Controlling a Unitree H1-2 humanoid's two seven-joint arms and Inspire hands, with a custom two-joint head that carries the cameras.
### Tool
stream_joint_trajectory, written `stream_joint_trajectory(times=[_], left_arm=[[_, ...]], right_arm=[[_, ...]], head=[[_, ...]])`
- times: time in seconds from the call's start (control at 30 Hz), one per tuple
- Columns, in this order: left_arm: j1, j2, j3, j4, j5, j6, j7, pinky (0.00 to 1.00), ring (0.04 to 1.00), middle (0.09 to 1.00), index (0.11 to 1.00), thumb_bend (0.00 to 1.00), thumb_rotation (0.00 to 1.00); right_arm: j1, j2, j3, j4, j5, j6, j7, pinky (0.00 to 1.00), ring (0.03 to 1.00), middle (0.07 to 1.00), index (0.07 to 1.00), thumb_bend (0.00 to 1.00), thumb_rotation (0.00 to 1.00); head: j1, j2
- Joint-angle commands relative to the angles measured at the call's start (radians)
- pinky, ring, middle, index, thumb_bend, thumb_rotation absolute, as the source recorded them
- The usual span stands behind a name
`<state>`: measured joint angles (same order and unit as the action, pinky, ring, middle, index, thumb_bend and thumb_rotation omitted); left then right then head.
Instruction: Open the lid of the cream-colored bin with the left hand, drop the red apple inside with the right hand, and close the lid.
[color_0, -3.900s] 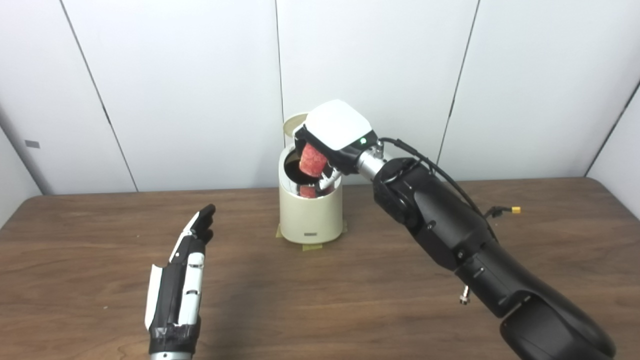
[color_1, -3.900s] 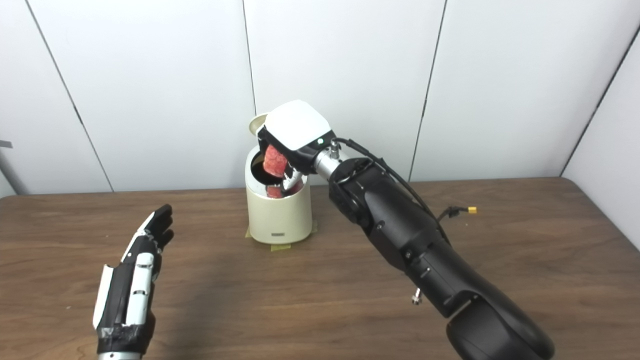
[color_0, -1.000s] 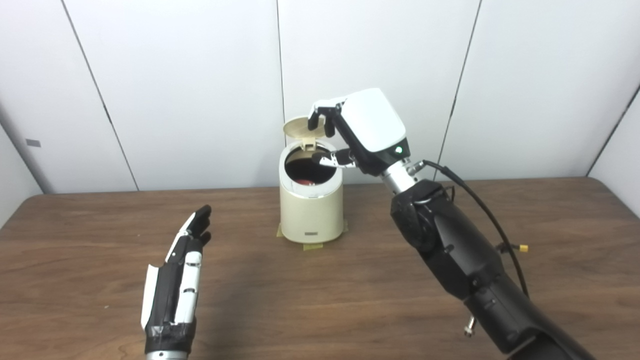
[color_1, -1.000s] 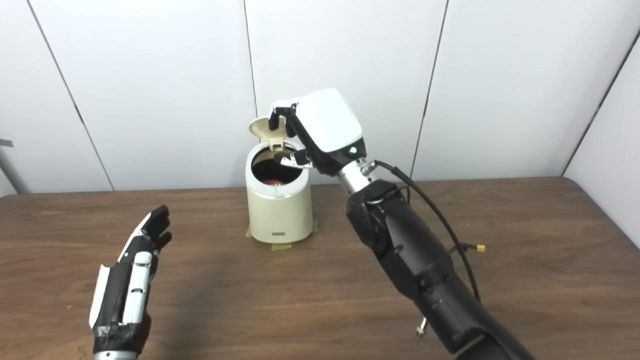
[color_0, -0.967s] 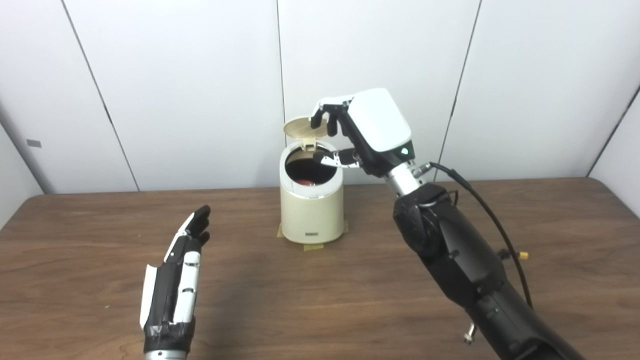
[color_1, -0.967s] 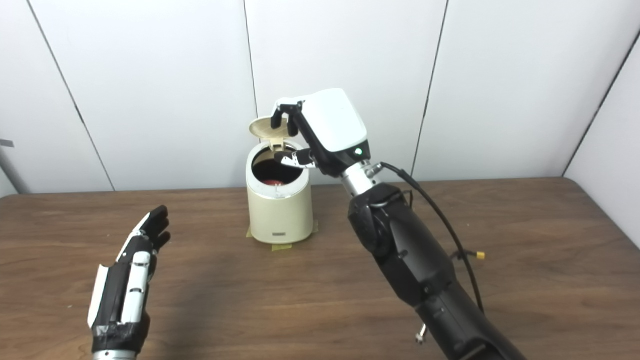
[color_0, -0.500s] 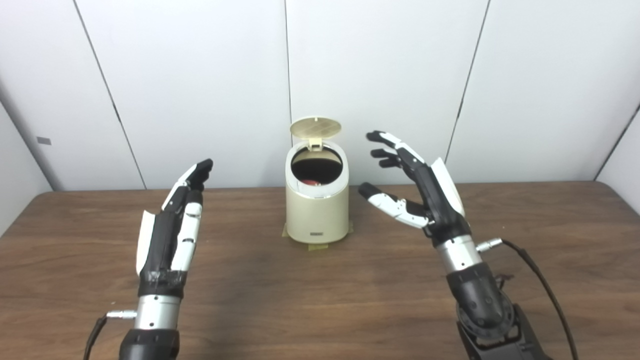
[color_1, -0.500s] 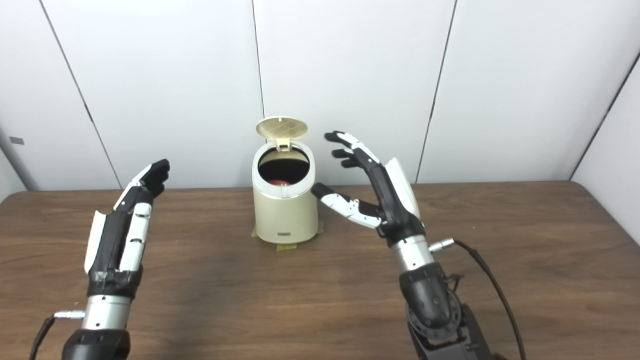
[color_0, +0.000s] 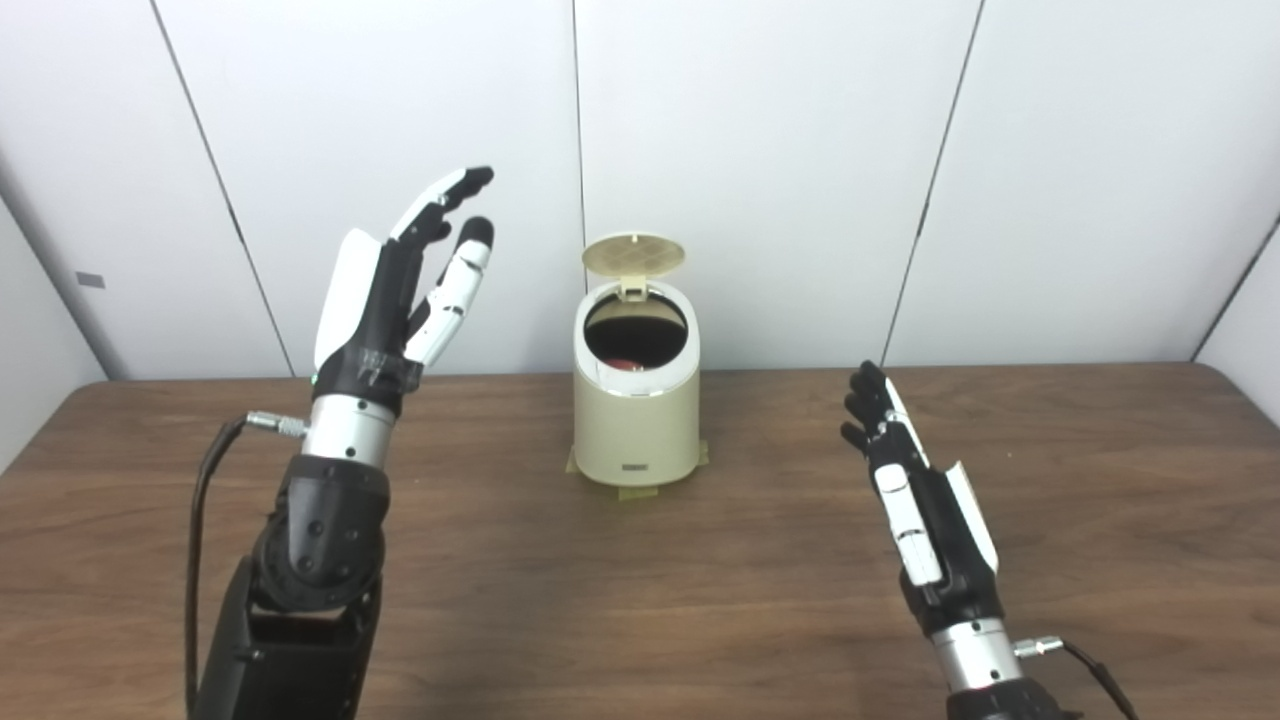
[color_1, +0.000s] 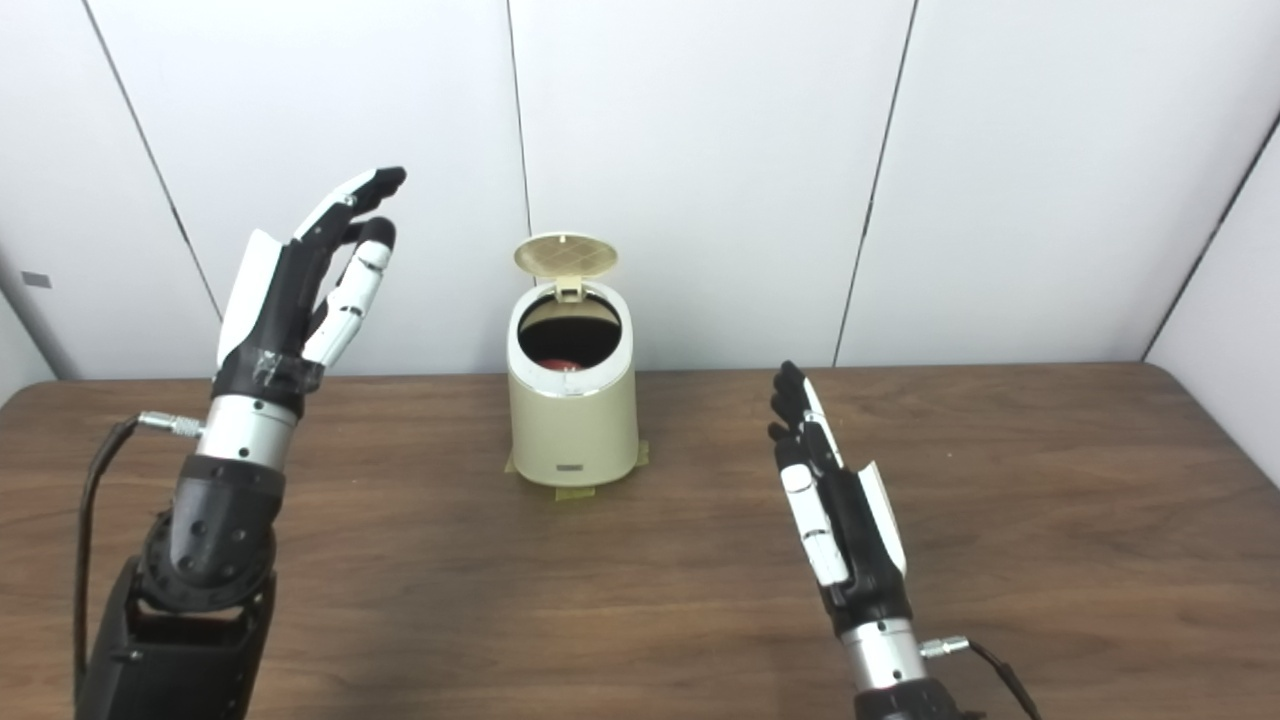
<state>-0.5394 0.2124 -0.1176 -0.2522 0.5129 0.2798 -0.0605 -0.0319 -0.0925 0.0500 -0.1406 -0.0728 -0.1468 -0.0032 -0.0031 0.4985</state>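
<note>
The cream-colored bin (color_0: 636, 420) stands at the back middle of the table, its round lid (color_0: 634, 254) tipped up and back on its hinge. A patch of the red apple (color_0: 623, 361) shows deep inside the dark opening. My left hand (color_0: 405, 290) is raised well above the table to the left of the bin, fingers straight and apart, holding nothing. My right hand (color_0: 920, 515) hovers low over the table to the right and in front of the bin, fingers extended, also empty. Neither hand touches the bin.
The brown wooden table (color_0: 640, 600) reaches to a white panelled wall (color_0: 780, 150) just behind the bin. Yellowish tape (color_0: 630, 492) sticks out under the bin's base. A cable (color_0: 200, 520) hangs from my left wrist.
The apple has left my right hand and lies in the bin. My right hand drew back to the table's right side. My left hand rose high beside the bin. The lid stays up.
</note>
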Motion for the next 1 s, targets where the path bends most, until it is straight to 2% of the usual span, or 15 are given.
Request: stream_joint_trajectory(times=[0.0,0.13,0.3,0.43,0.6,0.7,0.77,0.9,0.97], left_arm=[[-0.095,0.022,-0.03,-0.021,0.077,0.034,-0.035,0.93,0.961,0.916,0.883,0.54,0.95],[-0.179,0.022,-0.083,0.005,0.165,0.1,-0.091,1.0,0.979,0.868,0.814,0.52,0.9],[-0.268,0.023,-0.143,0.065,0.249,0.12,-0.145,1.0,0.983,0.859,0.815,0.5,0.9],[-0.308,0.016,-0.185,0.103,0.309,0.145,-0.186,1.0,0.973,0.827,0.772,0.5,0.95],[-0.345,0.004,-0.221,0.153,0.366,0.157,-0.219,1.0,0.965,0.822,0.777,0.49,0.94],[-0.365,-0.006,-0.234,0.189,0.399,0.169,-0.232,1.0,0.967,0.828,0.791,0.54,0.95],[-0.377,-0.012,-0.238,0.212,0.411,0.175,-0.238,1.0,0.973,0.823,0.79,0.62,0.95],[-0.395,-0.025,-0.238,0.258,0.418,0.181,-0.247,1.0,0.965,0.797,0.729,0.69,0.9],[-0.399,-0.029,-0.239,0.272,0.427,0.187,-0.265,1.0,0.973,0.812,0.731,0.74,0.9]], right_arm=[[-0.007,-0.003,-0.005,-0.034,0.025,-0.041,0.013,0.97,0.982,0.985,0.976,0.02,1.0],[0.032,0.001,-0.007,-0.038,0.051,-0.047,0.026,0.91,0.964,0.977,0.967,0.02,1.0],[0.082,0.005,-0.009,-0.064,0.065,-0.014,0.032,0.92,0.96,0.971,0.961,0.06,1.0],[0.09,0.0,-0.015,-0.062,0.073,-0.03,0.041,0.91,0.953,0.963,0.948,0.1,1.0],[0.088,0.001,-0.021,-0.045,0.074,-0.058,0.045,0.9,0.941,0.942,0.927,0.13,1.0],[0.088,-0.001,-0.022,-0.043,0.074,-0.05,0.047,0.91,0.948,0.946,0.928,0.13,1.0],[0.088,0.004,-0.023,-0.048,0.077,-0.035,0.045,0.93,0.956,0.954,0.931,0.13,1.0],[0.084,0.007,-0.025,-0.045,0.085,-0.033,0.046,0.92,0.954,0.95,0.926,0.12,0.96],[0.084,0.004,-0.024,-0.047,0.084,-0.03,0.05,0.92,0.959,0.953,0.932,0.11,0.95]], head=[[0.0,0.0],[0.0,0.002],[0.001,0.001],[0.001,0.004],[0.003,0.003],[0.004,0.001],[0.004,0.0],[0.0,-0.003],[0.001,-0.002]])
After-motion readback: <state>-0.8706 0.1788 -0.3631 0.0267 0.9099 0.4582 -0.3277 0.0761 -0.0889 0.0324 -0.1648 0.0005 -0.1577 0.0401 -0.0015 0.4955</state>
